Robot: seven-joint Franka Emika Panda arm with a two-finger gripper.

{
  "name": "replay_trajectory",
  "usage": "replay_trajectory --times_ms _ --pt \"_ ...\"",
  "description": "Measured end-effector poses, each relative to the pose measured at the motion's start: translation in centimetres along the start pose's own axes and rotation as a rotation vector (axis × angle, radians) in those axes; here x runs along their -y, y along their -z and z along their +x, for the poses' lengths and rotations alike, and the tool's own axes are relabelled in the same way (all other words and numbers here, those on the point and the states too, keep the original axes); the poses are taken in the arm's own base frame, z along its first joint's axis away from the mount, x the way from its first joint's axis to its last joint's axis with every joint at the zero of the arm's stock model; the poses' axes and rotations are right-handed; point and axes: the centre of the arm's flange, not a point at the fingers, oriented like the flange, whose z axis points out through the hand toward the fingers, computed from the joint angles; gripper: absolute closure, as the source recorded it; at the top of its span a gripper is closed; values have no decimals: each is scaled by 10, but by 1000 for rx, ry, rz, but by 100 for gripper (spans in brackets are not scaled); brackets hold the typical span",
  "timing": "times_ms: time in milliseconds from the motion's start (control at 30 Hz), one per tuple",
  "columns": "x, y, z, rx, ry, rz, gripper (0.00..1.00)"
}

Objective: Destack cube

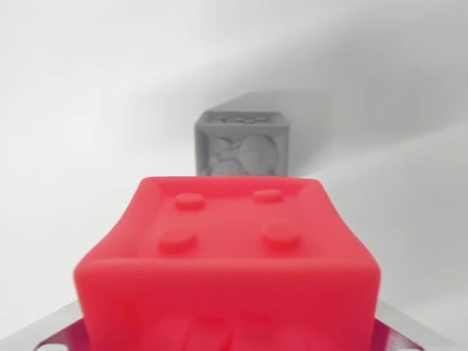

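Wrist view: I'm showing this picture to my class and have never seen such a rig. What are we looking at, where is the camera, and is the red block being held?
The camera sits on the wrist of a single robot arm, looking along its gripper. The red cube fills the foreground, four round studs on its top face. Metal parts at the bottom corners probably belong to the gripper, but its fingers are hidden, so I cannot tell whether it holds the cube. Farther off, a grey cube with a raised figure on its side stands on a plain white surface. The two cubes are not stacked here.

Red cube (227, 256) bottom cropped; tool perhaps hidden behind it.
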Motion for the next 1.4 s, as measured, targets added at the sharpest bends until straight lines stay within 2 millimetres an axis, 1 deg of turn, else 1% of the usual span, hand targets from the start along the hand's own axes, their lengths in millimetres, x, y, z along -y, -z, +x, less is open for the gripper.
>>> replay_trajectory --times_ms 367,433,667,1400 --pt "0 35 0 1 -1 3 100" --pt "1 37 0 -1 -4 6 100" --pt "8 28 -8 2 -11 -9 100" --pt "35 11 -34 -2 -39 -7 100"
